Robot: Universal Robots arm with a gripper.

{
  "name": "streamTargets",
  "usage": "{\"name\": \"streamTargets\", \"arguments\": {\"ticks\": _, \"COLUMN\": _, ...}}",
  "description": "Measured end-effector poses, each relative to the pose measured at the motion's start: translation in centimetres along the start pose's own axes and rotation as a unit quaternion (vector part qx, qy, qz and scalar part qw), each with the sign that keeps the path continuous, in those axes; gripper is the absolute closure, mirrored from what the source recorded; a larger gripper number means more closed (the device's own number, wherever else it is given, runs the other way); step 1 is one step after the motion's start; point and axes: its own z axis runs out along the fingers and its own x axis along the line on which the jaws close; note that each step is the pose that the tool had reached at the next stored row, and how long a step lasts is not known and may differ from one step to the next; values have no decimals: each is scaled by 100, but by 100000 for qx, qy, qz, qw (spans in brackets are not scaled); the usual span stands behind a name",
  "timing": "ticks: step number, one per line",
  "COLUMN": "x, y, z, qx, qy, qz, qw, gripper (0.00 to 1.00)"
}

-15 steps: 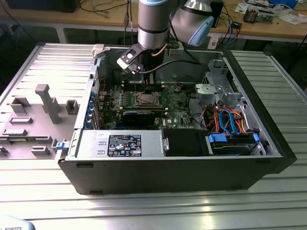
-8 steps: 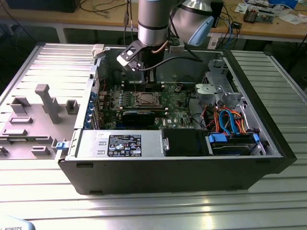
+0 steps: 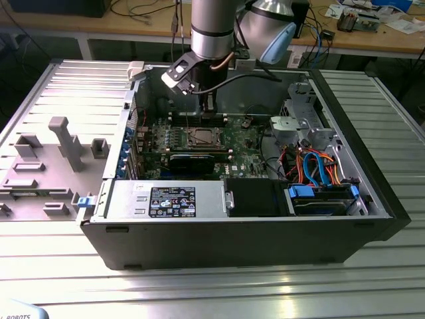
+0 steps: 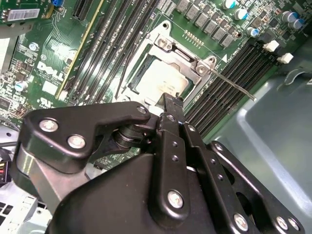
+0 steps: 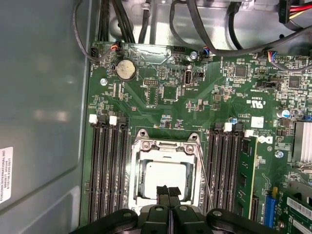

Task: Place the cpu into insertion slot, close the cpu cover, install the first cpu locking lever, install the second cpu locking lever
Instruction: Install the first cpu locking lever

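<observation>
While fingers [image 5: 162, 191] hang closed, cpu [image 5: 157, 174] sits socketed.

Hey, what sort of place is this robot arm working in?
Probably a robotics or electronics lab: an opened computer case sits on a ribbed metal table, with a wooden workbench strewn with cables behind it.

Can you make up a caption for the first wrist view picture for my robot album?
Closed gripper poised over the silvery cpu, between rows of black memory slots on the green motherboard.
</observation>
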Motion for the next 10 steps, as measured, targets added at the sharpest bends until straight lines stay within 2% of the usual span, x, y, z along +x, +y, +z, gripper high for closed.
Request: {"name": "streamTargets", "arguments": {"ticks": 10, "x": 0, "y": -1, "z": -84, "qx": -1, "qy": 2, "qz": -1, "qw": 100000, "gripper": 89}}
